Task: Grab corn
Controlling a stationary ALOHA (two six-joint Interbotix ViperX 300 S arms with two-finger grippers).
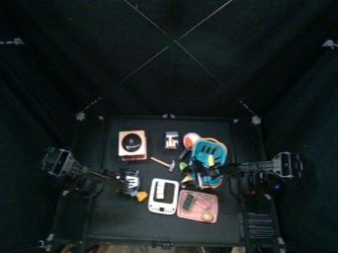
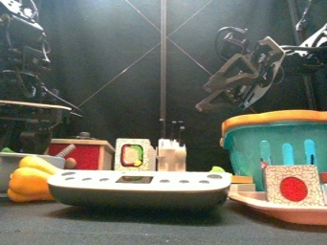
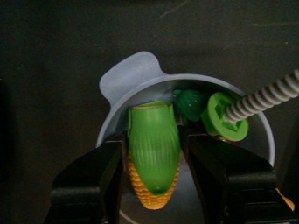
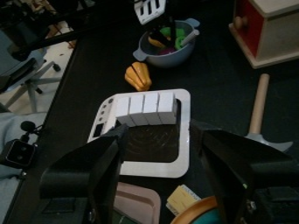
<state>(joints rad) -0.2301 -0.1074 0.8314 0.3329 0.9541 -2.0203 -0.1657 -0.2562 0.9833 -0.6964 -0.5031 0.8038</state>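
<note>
The corn [image 3: 153, 153], a green husk with yellow kernels at one end, leans inside a pale lavender pot [image 3: 128, 79] at the table's left front. My left gripper [image 3: 156, 162] is down in the pot with a jaw tight against each side of the corn, shut on it. The pot [image 4: 163, 51] also shows in the right wrist view. In the top view my left gripper [image 1: 128, 180] is at the left front. My right gripper [image 4: 163, 144] is open and empty above a white keyed toy [image 4: 146, 122]; in the front view it [image 2: 236, 81] hangs above the basket.
A green toy [image 3: 222, 114] also lies in the pot, with a grey toy bolt stuck in it. A teal basket [image 2: 281, 144], a pink tray [image 2: 300, 206], a red box [image 2: 79, 153], a yellow toy [image 2: 32, 177] and a hammer crowd the table.
</note>
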